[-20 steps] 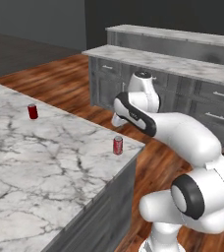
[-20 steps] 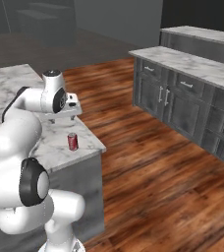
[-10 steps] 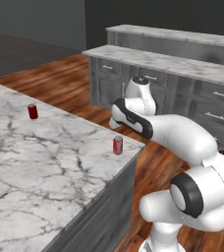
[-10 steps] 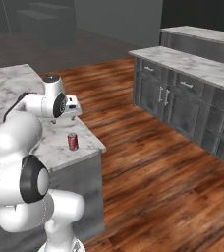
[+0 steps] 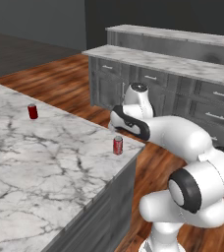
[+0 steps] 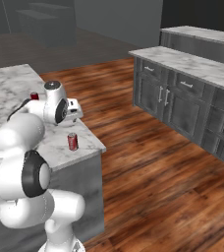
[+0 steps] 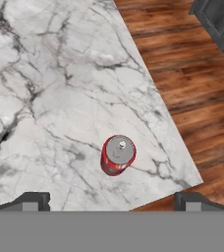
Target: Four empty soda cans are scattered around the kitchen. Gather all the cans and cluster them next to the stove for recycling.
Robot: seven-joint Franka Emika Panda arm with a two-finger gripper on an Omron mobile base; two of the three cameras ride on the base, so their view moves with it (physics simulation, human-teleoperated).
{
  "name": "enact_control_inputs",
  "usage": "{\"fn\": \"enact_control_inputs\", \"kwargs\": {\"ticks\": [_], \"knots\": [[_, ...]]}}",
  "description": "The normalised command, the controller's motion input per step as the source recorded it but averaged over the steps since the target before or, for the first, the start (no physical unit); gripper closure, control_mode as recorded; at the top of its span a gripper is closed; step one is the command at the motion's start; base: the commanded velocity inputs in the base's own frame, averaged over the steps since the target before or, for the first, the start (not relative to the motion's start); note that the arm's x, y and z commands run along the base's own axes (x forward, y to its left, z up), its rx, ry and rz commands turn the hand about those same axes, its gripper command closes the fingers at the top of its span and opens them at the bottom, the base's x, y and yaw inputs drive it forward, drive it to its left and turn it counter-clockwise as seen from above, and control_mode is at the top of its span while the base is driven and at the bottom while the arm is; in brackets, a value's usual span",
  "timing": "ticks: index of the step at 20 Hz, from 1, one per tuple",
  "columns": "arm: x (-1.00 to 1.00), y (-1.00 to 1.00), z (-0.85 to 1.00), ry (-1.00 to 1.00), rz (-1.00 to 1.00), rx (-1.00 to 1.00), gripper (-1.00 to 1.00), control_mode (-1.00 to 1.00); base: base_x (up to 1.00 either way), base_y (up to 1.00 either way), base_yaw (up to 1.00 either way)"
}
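One red soda can (image 7: 117,155) with a silver top stands upright near the corner of the marble island (image 7: 60,74). It also shows as the near soda can (image 5: 118,144) (image 6: 72,141). My gripper (image 7: 111,203) hovers over it, open, nothing between its fingertips (image 7: 35,201); the can sits a little ahead of them, roughly centred. A second soda can (image 5: 33,111) (image 6: 34,96) stands farther back on the same island. The stove is out of view.
The near can stands close to the island's edge (image 5: 133,157), where the top drops to wooden floor (image 6: 148,162). Grey cabinets with marble tops (image 5: 182,74) (image 6: 192,93) run along the far side of the floor.
My arm has sunk and shifted slightly toward the near can at the island's corner. Its jaws stayed open. Neither can has moved.
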Motion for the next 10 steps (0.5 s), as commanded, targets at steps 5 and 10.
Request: {"fn": "enact_control_inputs", "kwargs": {"ticks": [5, 10], "knots": [[0.16, 0.00, -0.18, -0.02, 0.00, 0.00, -1.00, -1.00, 0.00, 0.00, 0.00], [0.11, 0.00, -0.22, 0.00, 0.00, 0.00, -1.00, -1.00, 0.00, 0.00, 0.00]]}}
